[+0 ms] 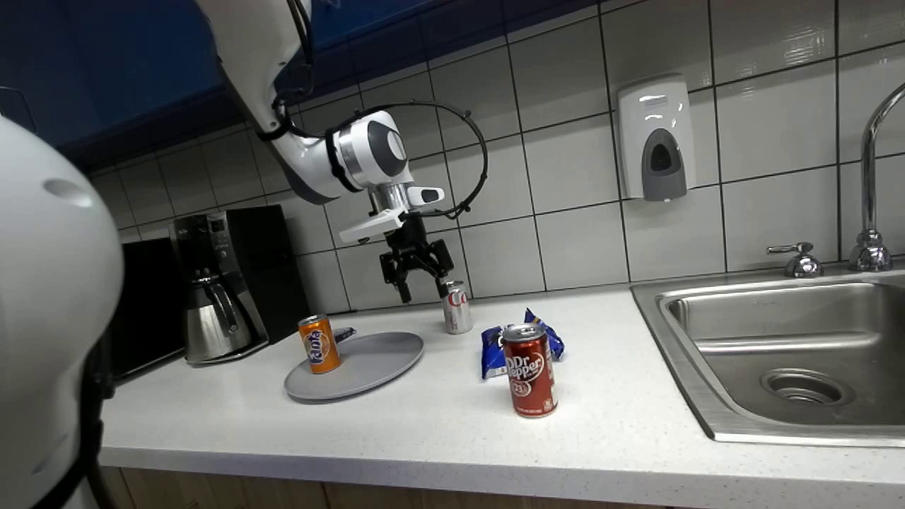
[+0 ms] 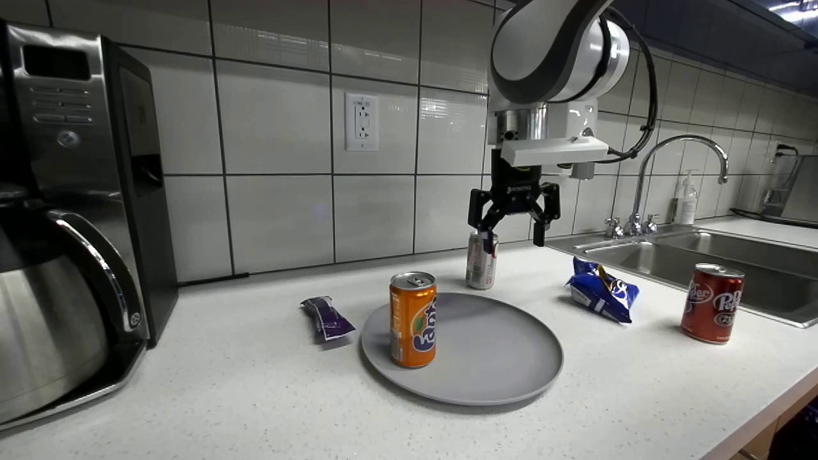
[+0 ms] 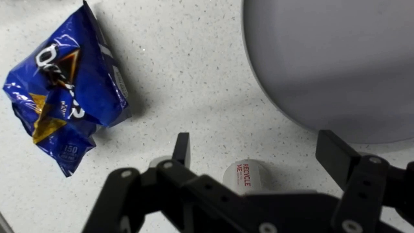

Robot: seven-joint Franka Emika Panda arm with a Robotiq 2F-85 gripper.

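My gripper point(image 1: 423, 290) is open and empty, held above the counter, fingers pointing down; it also shows in an exterior view point(image 2: 514, 241) and the wrist view point(image 3: 254, 142). It is nearest to a silver can point(image 1: 457, 311), upright near the tiled wall point(image 2: 480, 265). In the wrist view the can point(image 3: 244, 176) is partly hidden by the gripper body. A grey plate point(image 2: 492, 358) with an upright orange Fanta can point(image 2: 413, 326) on it lies nearby; the plate's edge point(image 3: 323, 64) shows beyond a finger. A blue chip bag point(image 3: 68, 87) lies on the counter.
A red Dr Pepper can point(image 1: 530, 375) stands near the chip bag. A small purple packet point(image 2: 328, 318) lies beside the plate. A coffee maker point(image 1: 265, 261) stands at one end, a steel sink point(image 1: 668, 367) at the other. A soap dispenser point(image 1: 655, 141) hangs on the wall.
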